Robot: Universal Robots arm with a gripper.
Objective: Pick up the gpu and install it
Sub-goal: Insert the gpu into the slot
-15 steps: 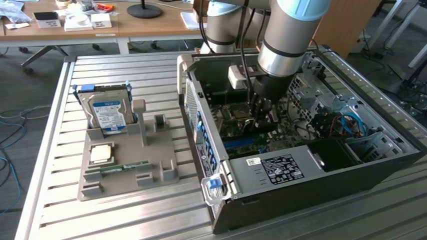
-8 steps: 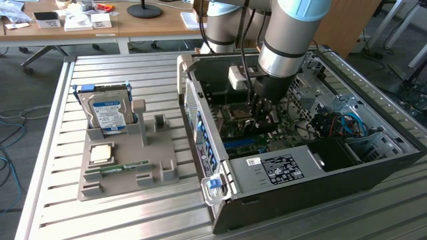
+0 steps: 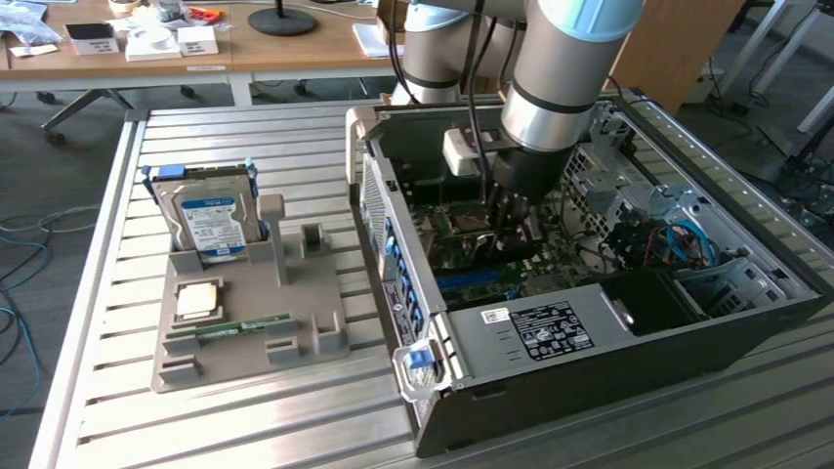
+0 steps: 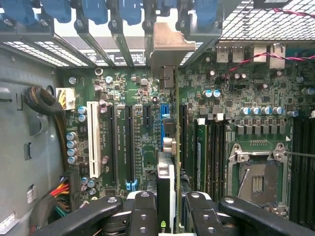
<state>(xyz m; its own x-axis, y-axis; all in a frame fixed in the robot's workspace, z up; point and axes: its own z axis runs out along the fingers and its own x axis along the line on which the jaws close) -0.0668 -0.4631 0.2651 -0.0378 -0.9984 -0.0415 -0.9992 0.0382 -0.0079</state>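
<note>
My gripper (image 3: 509, 223) is down inside the open computer case (image 3: 729, 322), above the motherboard (image 4: 133, 93). In the wrist view the gripper (image 4: 167, 214) is shut on the gpu (image 4: 166, 172), which I see edge-on as a thin card between the black fingers (image 4: 142, 211). The card's silver end bracket (image 4: 170, 42) reaches the rear slot openings with their blue latches (image 4: 96, 10). The card stands over the blue expansion slot (image 4: 165, 120), in line with it; whether it is seated I cannot tell.
A grey holder (image 3: 248, 313) on the slatted table at the exterior view's left carries the blue-labelled hard drive (image 3: 215, 225), a CPU (image 3: 198, 300) and a RAM stick (image 3: 241, 326). Inside the case are the power supply (image 3: 541, 332), a CPU socket (image 4: 257, 179) and a white slot (image 4: 92, 140).
</note>
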